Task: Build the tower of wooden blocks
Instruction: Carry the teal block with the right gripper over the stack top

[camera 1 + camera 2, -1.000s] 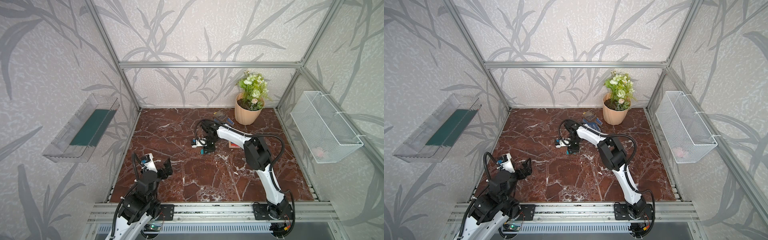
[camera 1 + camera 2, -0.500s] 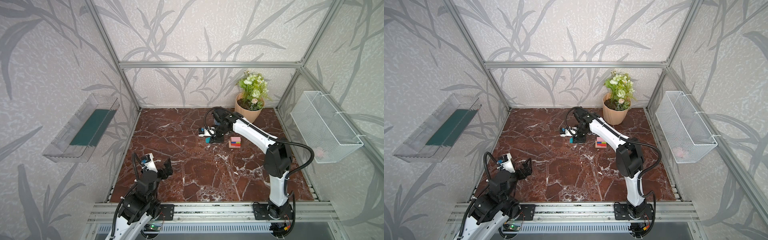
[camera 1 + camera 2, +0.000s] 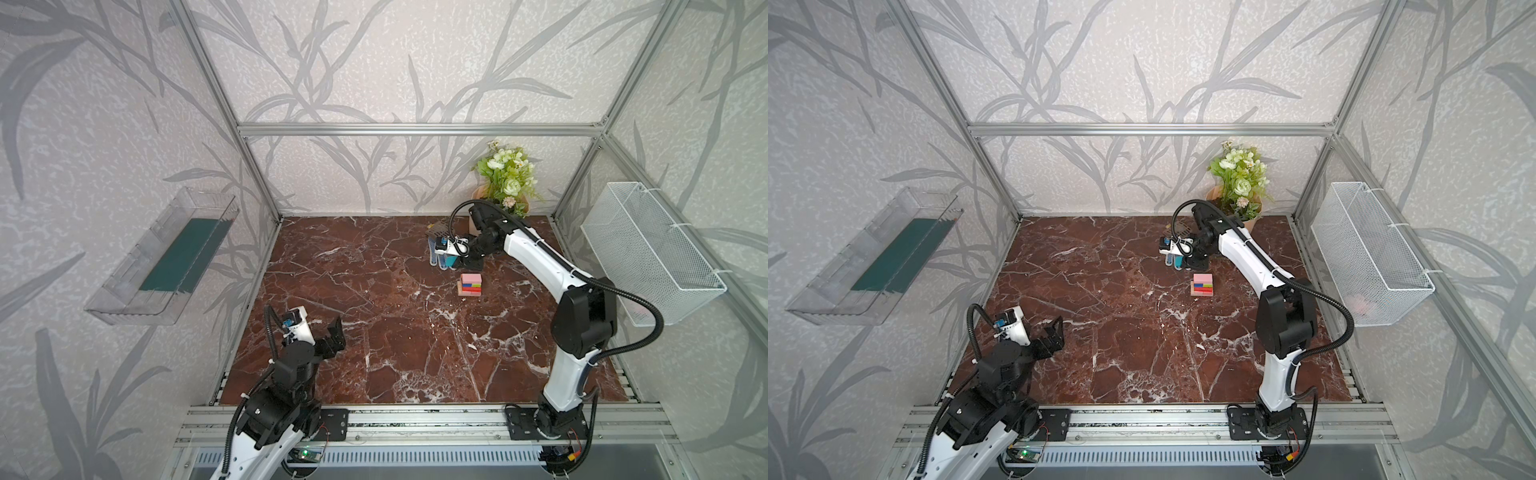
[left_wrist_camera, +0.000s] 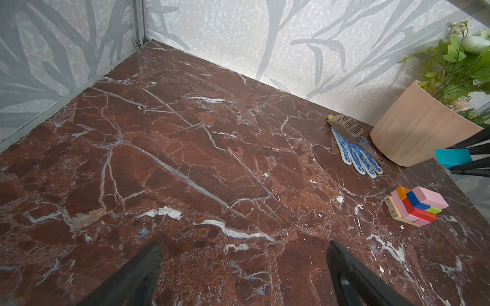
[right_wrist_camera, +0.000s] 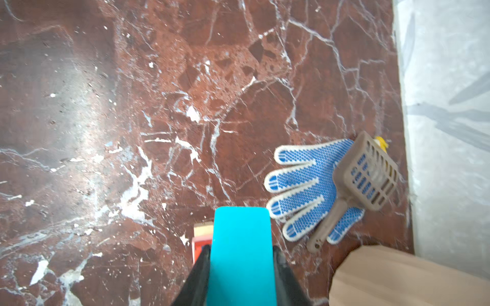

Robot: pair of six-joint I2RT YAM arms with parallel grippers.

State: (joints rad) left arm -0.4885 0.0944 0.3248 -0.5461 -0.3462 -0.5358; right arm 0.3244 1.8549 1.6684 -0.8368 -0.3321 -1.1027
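The tower [image 3: 470,284] [image 3: 1202,285] stands right of the floor's middle: a tan base, coloured layers of wood blocks and a pink block on top. The left wrist view shows it too, as a low tower [image 4: 416,206]. My right gripper [image 3: 451,261] [image 3: 1178,262] [image 5: 241,250] is shut on the teal wedge [image 5: 242,233] [image 4: 452,156] and hangs just behind and left of the tower. An edge of the tower [image 5: 202,233] peeks out beside the wedge. My left gripper [image 3: 334,332] [image 3: 1054,328] [image 4: 244,246] is open and empty at the front left.
A blue-dotted work glove [image 4: 355,153] [image 5: 310,185] and a brown slotted scoop [image 4: 347,125] [image 5: 366,172] lie near the back wall. A peach flowerpot [image 4: 419,132] stands at the back right. A white wire basket [image 3: 648,257] hangs on the right wall, a clear tray [image 3: 166,257] on the left.
My right arm has carried the teal wedge from the floor's middle toward the back right, uncovering the tower. The left arm has not moved.
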